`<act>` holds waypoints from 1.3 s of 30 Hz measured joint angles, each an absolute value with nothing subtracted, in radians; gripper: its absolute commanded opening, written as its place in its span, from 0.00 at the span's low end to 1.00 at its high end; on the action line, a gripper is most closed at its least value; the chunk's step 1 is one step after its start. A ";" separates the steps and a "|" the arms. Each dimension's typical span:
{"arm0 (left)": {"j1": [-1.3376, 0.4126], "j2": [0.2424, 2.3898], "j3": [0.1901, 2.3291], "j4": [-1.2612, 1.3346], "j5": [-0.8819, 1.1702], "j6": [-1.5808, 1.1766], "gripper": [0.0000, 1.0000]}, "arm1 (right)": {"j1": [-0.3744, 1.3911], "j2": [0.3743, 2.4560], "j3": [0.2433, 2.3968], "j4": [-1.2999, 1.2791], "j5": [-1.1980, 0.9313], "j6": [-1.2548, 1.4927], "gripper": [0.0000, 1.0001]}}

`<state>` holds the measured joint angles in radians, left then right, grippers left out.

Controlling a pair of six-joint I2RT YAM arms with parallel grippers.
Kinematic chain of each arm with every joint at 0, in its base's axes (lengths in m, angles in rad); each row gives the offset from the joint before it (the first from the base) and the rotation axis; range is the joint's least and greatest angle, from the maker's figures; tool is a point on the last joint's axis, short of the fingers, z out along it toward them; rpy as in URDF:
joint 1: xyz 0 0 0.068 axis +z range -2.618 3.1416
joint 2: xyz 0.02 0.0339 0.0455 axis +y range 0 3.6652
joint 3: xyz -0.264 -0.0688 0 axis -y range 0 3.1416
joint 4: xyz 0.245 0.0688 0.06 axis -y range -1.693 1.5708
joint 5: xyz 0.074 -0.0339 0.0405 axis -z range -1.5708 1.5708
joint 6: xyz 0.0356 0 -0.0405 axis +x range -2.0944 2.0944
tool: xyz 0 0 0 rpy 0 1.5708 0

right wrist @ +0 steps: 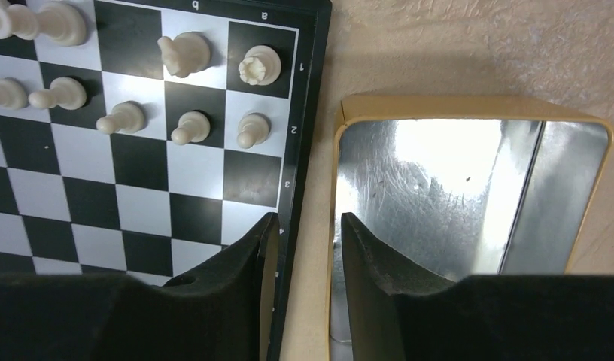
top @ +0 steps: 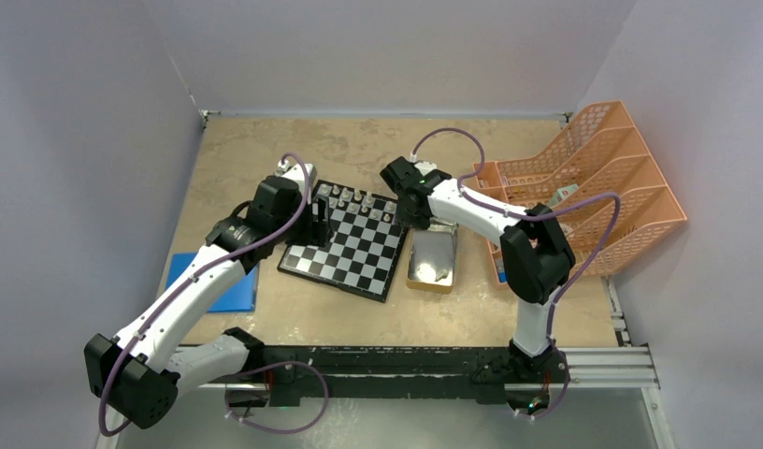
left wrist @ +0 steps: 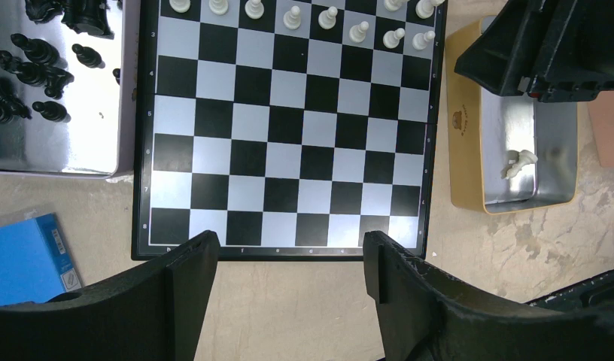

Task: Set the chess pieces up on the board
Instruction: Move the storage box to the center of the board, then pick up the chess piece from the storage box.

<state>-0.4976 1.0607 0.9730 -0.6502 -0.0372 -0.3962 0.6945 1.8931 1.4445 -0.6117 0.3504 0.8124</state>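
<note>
My right jaws, barely parted and empty, hover over the far end of the tin; the white piece lies toward its near end.

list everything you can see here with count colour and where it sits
board: one, black and silvery-white checks, mid-table
white chess pieces: several, cream, on the board's far rows in the top view
black chess pieces: many, black, in the silver tray
silver tray: one, silver, left of the board
tin: one, gold outside and silver inside, right of the board
loose white piece: one, cream, inside the tin
blue pack: one, blue, flat on the table's left side
rack: one, orange mesh, table's right edge
table: one, beige
left claw: one, black, open, at the board's edge
right claw: one, black, open and empty, over the gap between board and tin
</note>
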 measured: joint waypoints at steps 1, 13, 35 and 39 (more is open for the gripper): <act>-0.498 1.063 0.973 -0.649 -0.037 -0.396 0.70 | 0.694 1.892 1.452 -0.624 0.350 0.820 0.40; -0.498 1.078 0.973 -0.645 -0.033 -0.397 0.70 | 0.677 1.700 1.371 -0.817 0.306 1.089 0.45; -0.498 1.082 0.973 -0.645 -0.012 -0.397 0.70 | 0.665 1.664 1.065 -0.686 0.269 1.177 0.39; -0.498 1.087 0.978 -0.650 -0.012 -0.397 0.70 | 0.665 1.671 1.039 -0.662 0.270 1.174 0.39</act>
